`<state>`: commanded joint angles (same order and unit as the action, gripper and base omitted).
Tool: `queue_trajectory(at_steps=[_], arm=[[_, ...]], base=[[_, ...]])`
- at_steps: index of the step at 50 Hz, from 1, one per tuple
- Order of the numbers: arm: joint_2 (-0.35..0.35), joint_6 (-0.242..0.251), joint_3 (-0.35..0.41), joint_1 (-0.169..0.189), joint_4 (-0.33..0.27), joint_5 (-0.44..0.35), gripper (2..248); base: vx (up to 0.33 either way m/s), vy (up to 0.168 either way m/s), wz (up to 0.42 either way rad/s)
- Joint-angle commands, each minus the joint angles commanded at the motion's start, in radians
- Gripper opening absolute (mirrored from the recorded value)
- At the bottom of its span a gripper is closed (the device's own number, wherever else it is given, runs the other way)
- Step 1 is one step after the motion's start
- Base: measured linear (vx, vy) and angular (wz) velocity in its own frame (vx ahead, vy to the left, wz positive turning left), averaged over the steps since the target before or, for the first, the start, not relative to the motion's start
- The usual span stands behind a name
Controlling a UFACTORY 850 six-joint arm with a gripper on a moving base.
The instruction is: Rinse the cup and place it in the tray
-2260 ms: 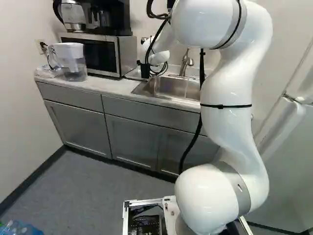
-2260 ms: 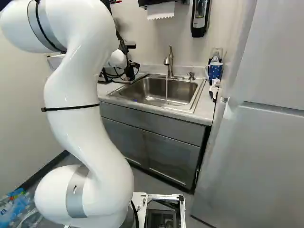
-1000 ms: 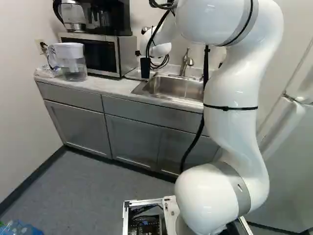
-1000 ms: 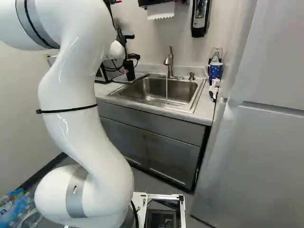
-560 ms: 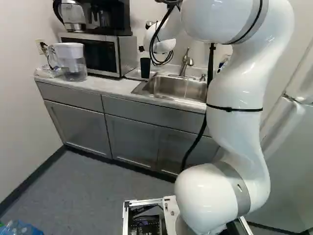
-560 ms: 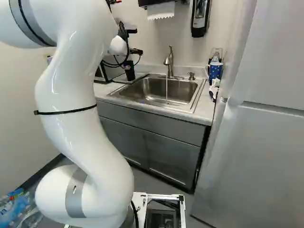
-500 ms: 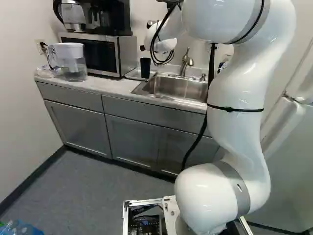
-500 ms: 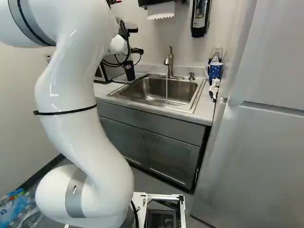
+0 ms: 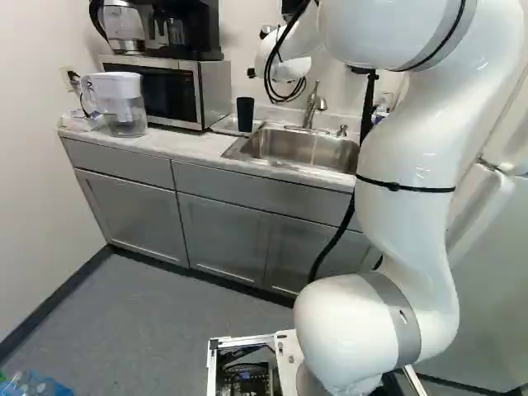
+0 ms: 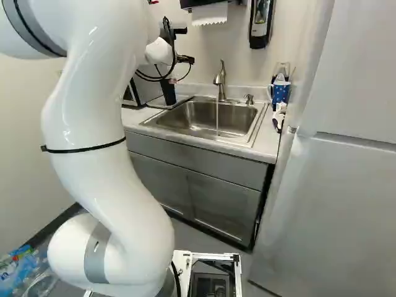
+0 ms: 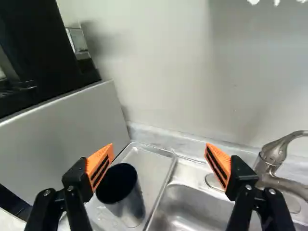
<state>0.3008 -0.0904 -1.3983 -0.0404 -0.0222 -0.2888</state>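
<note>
- One arm point(image 9: 400, 173), nearest you: glossy, white, rounded.
- One tabletop point(image 10: 267, 147): pale, smooth, above grey cupboards.
- One sink point(image 10: 204, 122): rectangular basin, brushed metal.
- One pincer point(image 10: 185, 60): black, its fingers spread wide; you see two orange pads point(image 11: 98, 166), wedge-shaped, dark-slotted.
- One tray point(image 11: 150, 161), beside your sink: shallow, rim raised, corners rounded.
- One cup point(image 11: 131, 204): dark, glossy, tapered, standing upright in the tray.
- One faucet point(image 10: 222, 80): curved metal, with one thin stream of water point(image 10: 217, 116).
- One microwave point(image 9: 157, 89): boxy, beside the tray.
- One mug point(image 10: 280, 92), at the right of your right base view: blue, pale-dotted.
</note>
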Motion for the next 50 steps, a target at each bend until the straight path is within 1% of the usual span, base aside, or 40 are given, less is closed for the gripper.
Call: queue_trajectory(at_steps=[22, 50], arm=[[-0.013, 0.0, -0.03, 0.054, 0.0, 0.055, 247], [0.012, 0.0, -0.116, 0.123, 0.0, 0.128, 247]], base=[[0.0, 0.0, 0.0], [0.0, 0.0, 0.0]])
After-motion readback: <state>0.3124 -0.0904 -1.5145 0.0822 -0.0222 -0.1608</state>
